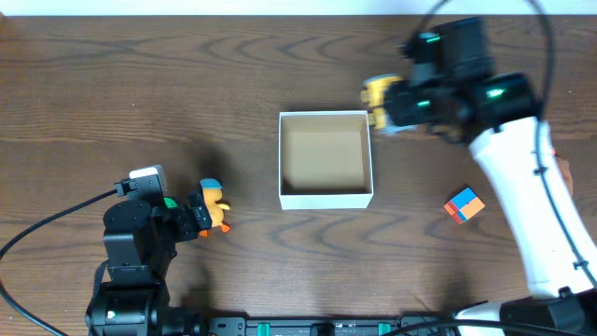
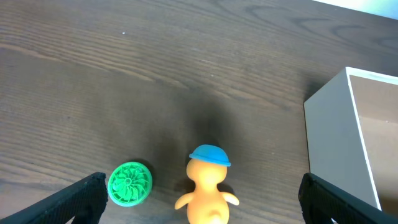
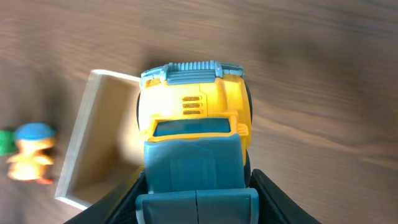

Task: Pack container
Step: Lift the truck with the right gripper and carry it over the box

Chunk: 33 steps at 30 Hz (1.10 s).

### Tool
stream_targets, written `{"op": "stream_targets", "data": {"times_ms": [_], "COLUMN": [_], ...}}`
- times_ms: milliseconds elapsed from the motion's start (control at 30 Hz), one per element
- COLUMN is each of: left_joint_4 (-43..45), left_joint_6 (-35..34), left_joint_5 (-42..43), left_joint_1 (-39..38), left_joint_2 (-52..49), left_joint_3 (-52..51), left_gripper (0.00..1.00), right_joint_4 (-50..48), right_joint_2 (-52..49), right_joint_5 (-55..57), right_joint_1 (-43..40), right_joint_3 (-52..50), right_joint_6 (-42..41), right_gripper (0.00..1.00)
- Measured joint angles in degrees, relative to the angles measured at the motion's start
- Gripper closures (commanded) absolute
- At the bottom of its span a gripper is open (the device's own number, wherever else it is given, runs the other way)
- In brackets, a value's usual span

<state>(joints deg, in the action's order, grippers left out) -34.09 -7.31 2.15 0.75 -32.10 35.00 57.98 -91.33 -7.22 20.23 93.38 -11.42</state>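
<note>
One container (image 1: 325, 198), one truck (image 1: 378, 95), one duck (image 1: 215, 204), one cube (image 1: 465, 205).

You're at a lab-style robot bench: a wood-grain worktop (image 1: 168, 84), a black cable (image 1: 56, 217) across it, a white arm (image 1: 527, 196).

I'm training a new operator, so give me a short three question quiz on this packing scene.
1. True or false: the container is empty.
2. The right gripper holds: A) nothing, B) a yellow truck, C) the container.
3. What colour is the cap on the duck in front of the open left gripper?
Key: 1 true; 2 B; 3 blue.
</note>
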Motion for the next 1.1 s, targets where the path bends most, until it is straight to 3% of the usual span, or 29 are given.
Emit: {"op": "stream_targets", "data": {"times_ms": [200,300,567,1100], "left_joint_4": [0.00,0.00,0.00,0.00], "left_joint_6": [0.00,0.00,0.00,0.02], "left_joint_5": [-0.02,-0.02,0.00,0.00], "left_joint_1": [0.00,0.00,0.00,0.00], "left_joint_2": [0.00,0.00,0.00,0.00], "left_joint_3": [0.00,0.00,0.00,0.00], "left_gripper": [0.02,0.02,0.02,0.02], "right_joint_4": [-1.68,-1.66,-1.68,-1.09], "right_joint_2": [-4.72,-9.68,-18.69,-20.33], "right_joint_5": [8.74,11.52,12.17,12.44], "right_joint_1": [13.18,15.65,14.88,9.66], "right_joint_3": [0.00,0.00,-0.07,-0.09], "right_joint_6": [-8.41,-12.50,-17.66,-20.98], "right_gripper": [0.99,0.99,0.99,0.97]}}
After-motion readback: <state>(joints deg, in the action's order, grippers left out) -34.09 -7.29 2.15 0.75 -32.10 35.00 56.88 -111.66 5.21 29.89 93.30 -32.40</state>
